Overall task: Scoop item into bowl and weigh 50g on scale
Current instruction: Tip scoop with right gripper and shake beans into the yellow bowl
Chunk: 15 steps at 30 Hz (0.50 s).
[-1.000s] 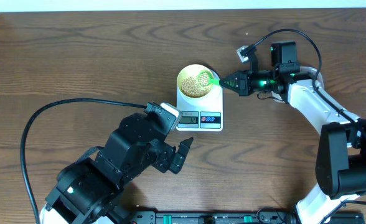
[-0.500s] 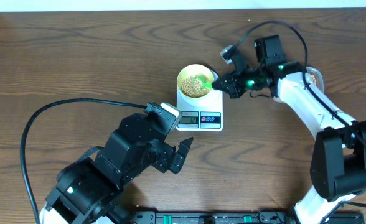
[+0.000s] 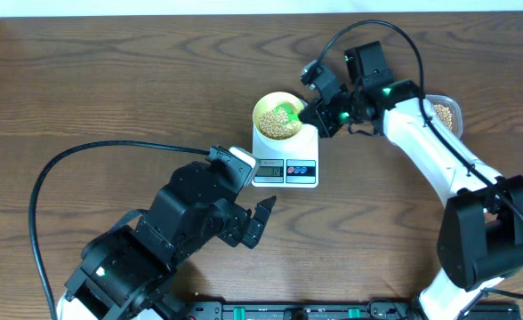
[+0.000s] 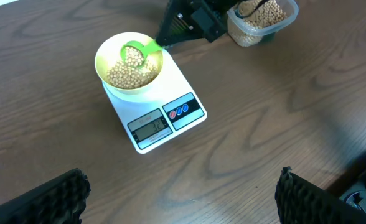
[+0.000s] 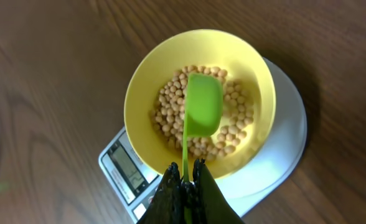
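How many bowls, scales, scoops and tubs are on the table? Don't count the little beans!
Yellow bowl: 1
White scale: 1
Green scoop: 1
Clear tub: 1
Total: 4

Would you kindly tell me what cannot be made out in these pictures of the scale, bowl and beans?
- Reading of the white digital scale on its grey display: left wrist view, digits blurred; overhead, too small.
- The clear plastic tub: overhead, the right arm covers part; left wrist view, top edge cuts it.
- The beige beans under the green plastic scoop: right wrist view, the scoop covers them.
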Tool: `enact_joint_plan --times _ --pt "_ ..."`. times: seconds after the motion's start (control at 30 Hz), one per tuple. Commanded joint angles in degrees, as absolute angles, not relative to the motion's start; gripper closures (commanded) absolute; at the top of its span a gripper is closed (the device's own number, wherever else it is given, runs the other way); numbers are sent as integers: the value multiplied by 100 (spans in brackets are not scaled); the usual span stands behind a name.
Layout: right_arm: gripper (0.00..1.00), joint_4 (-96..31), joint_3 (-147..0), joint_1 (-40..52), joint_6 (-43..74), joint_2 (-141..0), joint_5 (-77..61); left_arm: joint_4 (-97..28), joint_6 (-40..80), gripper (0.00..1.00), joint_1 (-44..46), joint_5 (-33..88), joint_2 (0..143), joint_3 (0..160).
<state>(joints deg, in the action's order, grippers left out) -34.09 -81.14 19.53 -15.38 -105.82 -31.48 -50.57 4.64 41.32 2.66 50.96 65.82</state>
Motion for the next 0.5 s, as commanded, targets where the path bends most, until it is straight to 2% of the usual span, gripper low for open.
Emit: enact_joint_plan --times 0.0,0.47 --pt "99 -3503 -8418 2156 -1793 -10602 -2676 -5054 475 2 4117 252 5092 6624" --pt "99 -4130 -8989 2641 -2088 -10602 -1551 -5052 475 2 4117 252 5092 6624"
